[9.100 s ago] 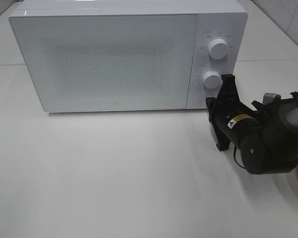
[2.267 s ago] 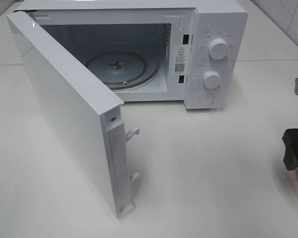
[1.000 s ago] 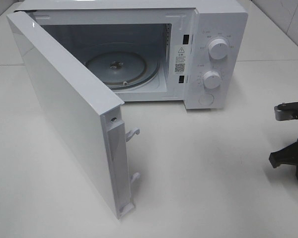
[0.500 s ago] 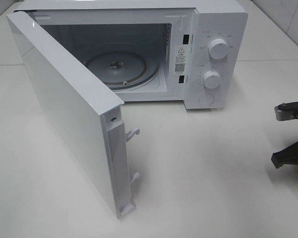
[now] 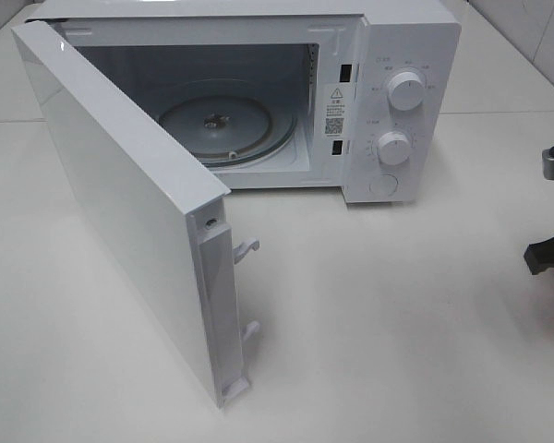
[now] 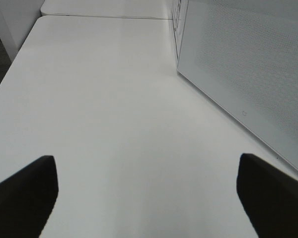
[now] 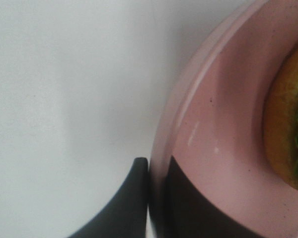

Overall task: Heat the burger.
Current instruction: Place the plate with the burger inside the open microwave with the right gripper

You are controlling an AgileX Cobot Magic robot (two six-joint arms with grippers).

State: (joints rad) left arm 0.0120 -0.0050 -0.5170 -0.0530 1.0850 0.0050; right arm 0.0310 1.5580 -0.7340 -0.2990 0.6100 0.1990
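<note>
Pink plate [image 7: 208, 114] rim is now pinched between the two dark fingers of the right claw [image 7: 157, 198]. A second ago the jaws were still a little apart; they have since come fully together, one finger under the rim and one on top. I read that as the grasp being made.

The microwave [image 5: 397, 55] door [image 5: 129, 212], closed at the start of this stretch, stands swung wide. The glass turntable [image 5: 226, 125] inside is bare. So opening is done and the pick-up is under way; carrying the load in is still to come.

The burger [image 7: 285, 124] lies on the plate, towards its middle. It is well clear of the clamped rim and does not touch the fingers. Only its orange bun edge and a bit of green show in the right wrist view. The high camera does not show it at all. It must sit on the white surface [image 5: 397, 323] beyond the knob side of the microwave, where the right arm [image 5: 552, 254] just enters the picture.

Left claw [image 6: 146, 198]: jaws spread wide, holding nothing, low over the surface on the door side of the microwave.

Judgement: the grip is on the rim only, so the plate may tilt when lifted
</note>
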